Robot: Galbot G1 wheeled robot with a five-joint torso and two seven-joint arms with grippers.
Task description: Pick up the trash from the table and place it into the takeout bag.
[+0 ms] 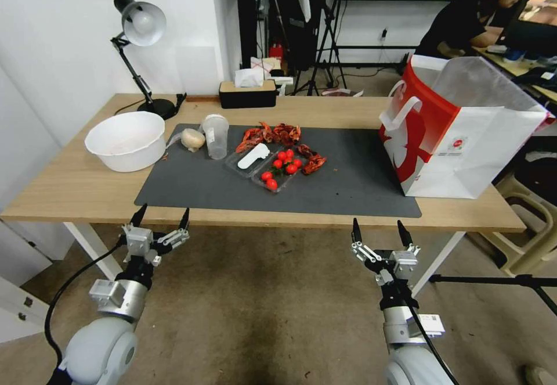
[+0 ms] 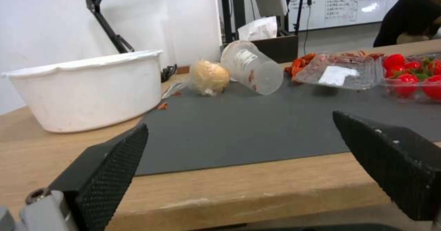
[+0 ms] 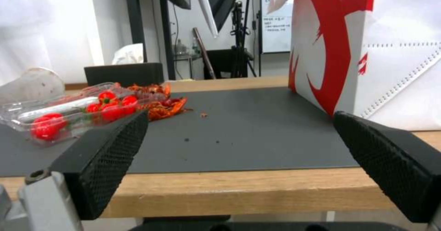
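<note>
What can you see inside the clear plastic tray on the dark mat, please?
The clear plastic tray holds red tomatoes in its nearer half; the open lid half carries a white label. Whatever lies beneath the tomatoes is covered.

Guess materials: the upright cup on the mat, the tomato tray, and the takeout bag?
Clear plastic cup: looks like thin translucent plastic with a frosted finish; the mat shows through it and a label is stuck on. Tomato tray: clear glossy plastic with glare on its ribs. Takeout bag: probably matte paper with creased folds, though it could be a nonwoven fabric.
</note>
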